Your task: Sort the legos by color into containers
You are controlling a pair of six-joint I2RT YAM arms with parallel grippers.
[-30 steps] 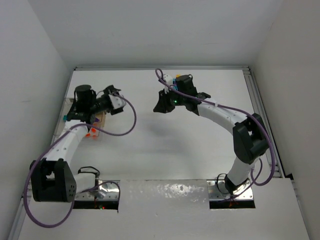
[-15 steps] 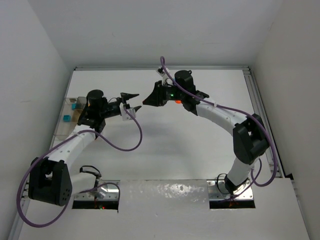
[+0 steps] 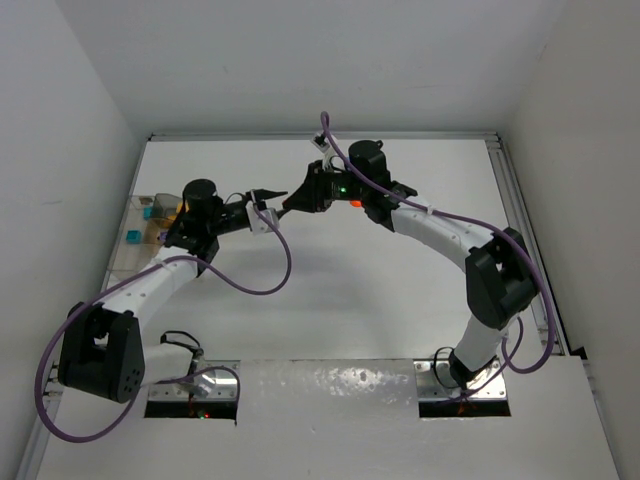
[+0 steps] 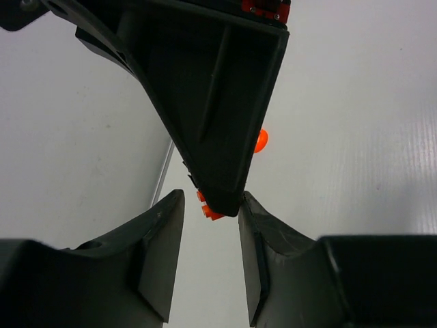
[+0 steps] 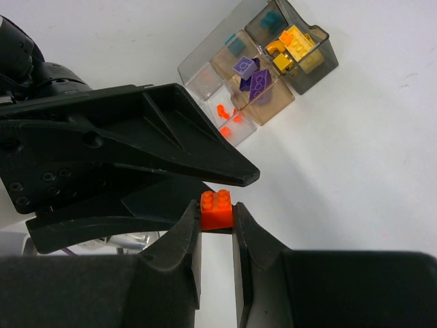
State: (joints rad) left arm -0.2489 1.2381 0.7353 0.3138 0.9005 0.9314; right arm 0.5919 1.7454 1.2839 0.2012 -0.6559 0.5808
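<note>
Brick, orange, pinched in right gripper; left gripper agape around it; tray beyond.

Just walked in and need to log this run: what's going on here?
It looks like a mid-air handover. The right tool is pinching a small orange brick above the table. The left tool has its jaws open on either side of that tip, not yet gripping. The containers at the table's left edge already hold sorted pieces.
</note>
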